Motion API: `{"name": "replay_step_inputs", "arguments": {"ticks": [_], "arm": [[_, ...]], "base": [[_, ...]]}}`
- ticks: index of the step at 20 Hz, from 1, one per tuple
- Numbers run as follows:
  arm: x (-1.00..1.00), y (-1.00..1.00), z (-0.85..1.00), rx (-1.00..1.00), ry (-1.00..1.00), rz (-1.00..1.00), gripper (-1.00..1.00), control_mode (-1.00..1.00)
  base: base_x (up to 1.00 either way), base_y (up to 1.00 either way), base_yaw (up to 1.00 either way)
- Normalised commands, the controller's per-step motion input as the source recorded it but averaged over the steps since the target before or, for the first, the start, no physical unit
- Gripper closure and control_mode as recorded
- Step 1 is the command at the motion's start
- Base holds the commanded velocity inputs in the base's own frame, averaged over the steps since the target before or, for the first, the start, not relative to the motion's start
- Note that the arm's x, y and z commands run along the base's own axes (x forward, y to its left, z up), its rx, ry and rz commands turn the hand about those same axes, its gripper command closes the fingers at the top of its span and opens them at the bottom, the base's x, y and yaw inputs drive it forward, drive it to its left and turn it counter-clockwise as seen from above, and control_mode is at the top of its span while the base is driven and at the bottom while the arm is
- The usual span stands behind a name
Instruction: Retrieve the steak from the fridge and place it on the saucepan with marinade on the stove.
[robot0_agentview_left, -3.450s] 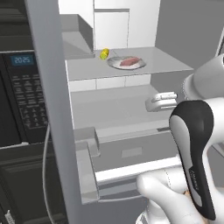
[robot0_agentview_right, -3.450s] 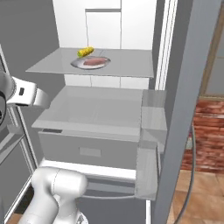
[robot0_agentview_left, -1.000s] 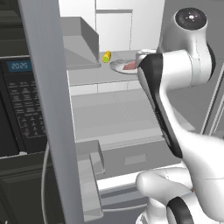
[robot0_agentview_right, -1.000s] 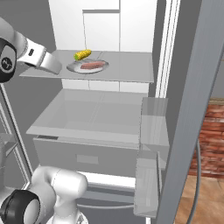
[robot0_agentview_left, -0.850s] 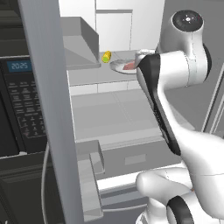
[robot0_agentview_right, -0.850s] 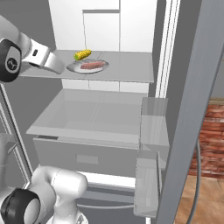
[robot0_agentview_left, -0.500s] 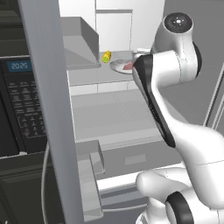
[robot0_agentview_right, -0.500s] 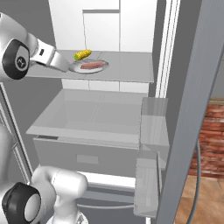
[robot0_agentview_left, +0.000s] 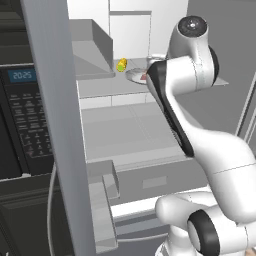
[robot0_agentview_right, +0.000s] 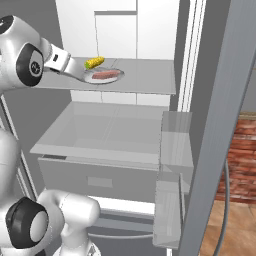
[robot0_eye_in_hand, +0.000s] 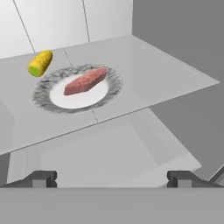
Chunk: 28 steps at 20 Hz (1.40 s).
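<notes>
Grey fridge shelf (robot0_eye_in_hand: 166, 74) under plated steak (robot0_eye_in_hand: 85, 81)

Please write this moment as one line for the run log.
phase: approach | hand: open, empty, short of plate | steak: on plate, fridge shelf | corn: beside plate

One steak (robot0_eye_in_hand: 85, 81) is lying on one plate (robot0_eye_in_hand: 48, 101). One corn cob (robot0_eye_in_hand: 40, 63) is sitting on one shelf (robot0_eye_in_hand: 166, 74) inside one fridge (robot0_agentview_right: 150, 30). One oven (robot0_agentview_left: 20, 125) is standing beside it.
</notes>
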Motion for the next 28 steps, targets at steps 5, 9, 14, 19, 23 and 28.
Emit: {"name": "replay_step_inputs", "arguments": {"ticks": [5,9,14,19,23,28], "arm": [[0.21,0.00,0.00,0.00,0.00,0.00,-1.00,-1.00],[0.15,0.00,-0.02,0.00,0.00,0.00,-1.00,-1.00],[0.09,0.00,-0.03,0.00,0.00,0.00,-1.00,-1.00],[0.33,0.00,-0.18,0.00,0.00,0.00,-1.00,-1.00],[0.34,-0.01,-0.27,0.00,0.00,0.00,-1.00,-1.00],[0.25,-0.07,-0.15,0.00,0.00,0.00,-1.00,-1.00]], "base": [[0.00,0.00,0.00],[0.00,0.00,0.00],[0.00,0.00,0.00],[0.00,0.00,0.00],[0.00,0.00,0.00],[0.00,0.00,0.00]]}}
